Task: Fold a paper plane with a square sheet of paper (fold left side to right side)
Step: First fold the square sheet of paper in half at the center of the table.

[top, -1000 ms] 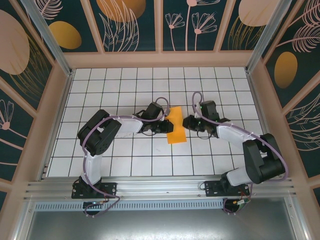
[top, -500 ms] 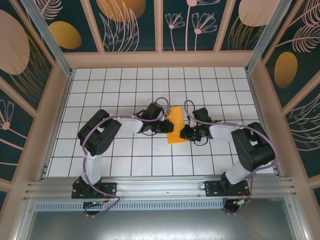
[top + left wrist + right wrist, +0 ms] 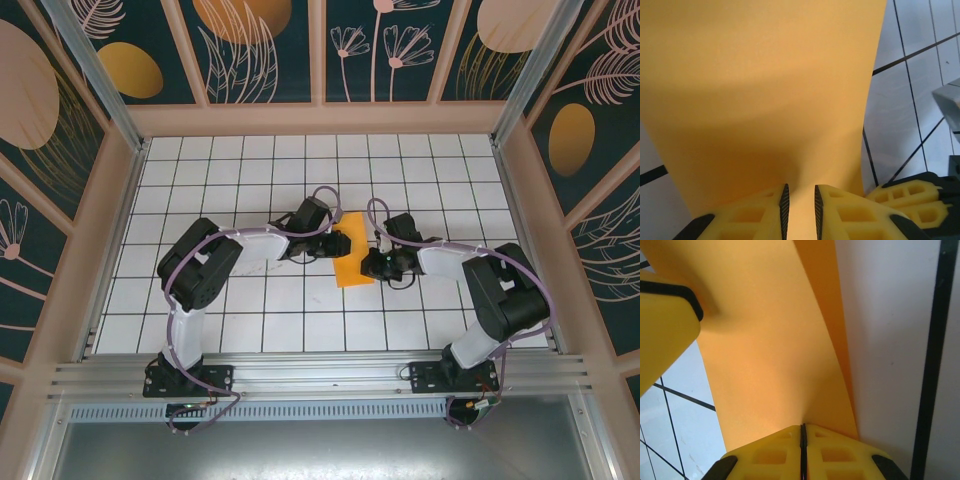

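Looking down from the top camera, I see the orange sheet (image 3: pixel 352 252) lying folded near the middle of the frame on the white gridded worktop (image 3: pixel 250 330). The left gripper (image 3: pixel 336 243) sits at its left edge and the right gripper (image 3: pixel 369 265) at its lower right edge.

In the left wrist view the sheet covers most of the frame. The yellow fingers (image 3: pixel 755 217) at the bottom stand slightly apart with orange showing in the narrow gap. I cannot tell if they grip it.

In the right wrist view the fingers (image 3: pixel 840 455) at bottom centre are pressed together, pinching the sheet's near edge.
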Controlling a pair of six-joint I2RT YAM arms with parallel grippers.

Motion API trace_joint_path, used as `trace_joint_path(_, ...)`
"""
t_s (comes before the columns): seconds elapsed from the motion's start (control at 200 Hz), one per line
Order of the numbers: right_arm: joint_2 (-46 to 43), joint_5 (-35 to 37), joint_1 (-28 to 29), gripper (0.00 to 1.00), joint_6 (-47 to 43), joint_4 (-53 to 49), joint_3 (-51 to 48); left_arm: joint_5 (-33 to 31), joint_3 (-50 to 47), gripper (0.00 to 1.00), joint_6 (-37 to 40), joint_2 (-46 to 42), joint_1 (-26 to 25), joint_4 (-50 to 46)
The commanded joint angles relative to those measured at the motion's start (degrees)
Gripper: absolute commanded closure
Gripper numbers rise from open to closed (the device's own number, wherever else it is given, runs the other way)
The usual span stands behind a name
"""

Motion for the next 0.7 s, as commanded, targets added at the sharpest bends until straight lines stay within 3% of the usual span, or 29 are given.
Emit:
trace_joint_path(0.0, 2.18, 5.57, 0.13, 0.9, -1.57, -5.11, 0.33, -1.91, 1.24, 0.75, -0.83, 1.91, 0.17, -0.56)
trace_joint_path(0.696, 3.46, 6.8, -0.08, 0.91, -2.9, -6.82, -0.04, -7.53, 4.23, 0.76, -0.59, 4.39, 3.79, -2.42)
